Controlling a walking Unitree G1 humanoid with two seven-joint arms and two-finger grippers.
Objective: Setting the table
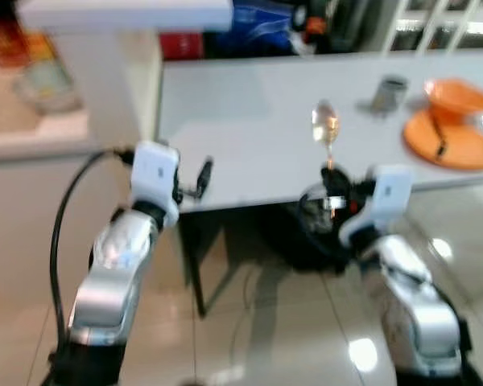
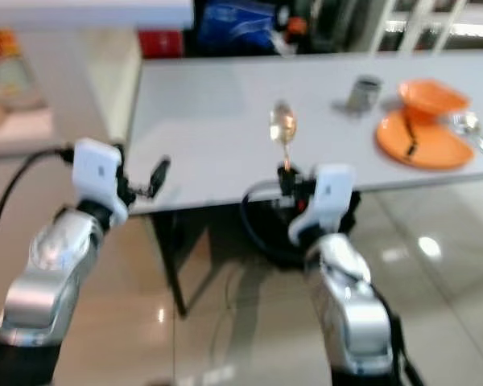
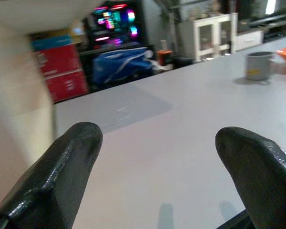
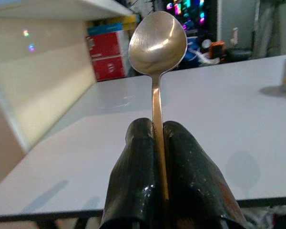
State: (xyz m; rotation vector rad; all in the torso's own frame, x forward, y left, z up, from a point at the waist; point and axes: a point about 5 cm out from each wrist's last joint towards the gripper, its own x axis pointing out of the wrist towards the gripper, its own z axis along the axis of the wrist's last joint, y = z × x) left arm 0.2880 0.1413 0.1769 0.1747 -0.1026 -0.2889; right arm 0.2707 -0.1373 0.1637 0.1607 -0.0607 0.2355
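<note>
Facing the long grey table [image 1: 249, 121] from its near edge, with the orange plate [image 1: 455, 145] and orange bowl [image 1: 459, 96] set at the far right and a grey mug [image 1: 390, 92] just left of them. Right end effector [image 4: 157, 157] has its fingers pressed together on the handle of a metal spoon [image 4: 157, 43], held at the table's near edge; the spoon's long axis stands upright, bowl topmost, and the place setting lies ahead and well to its right, so this arm is the nearer one. Left end effector [image 3: 157, 167] is spread wide and empty, hovering over the table's left near edge.
</note>
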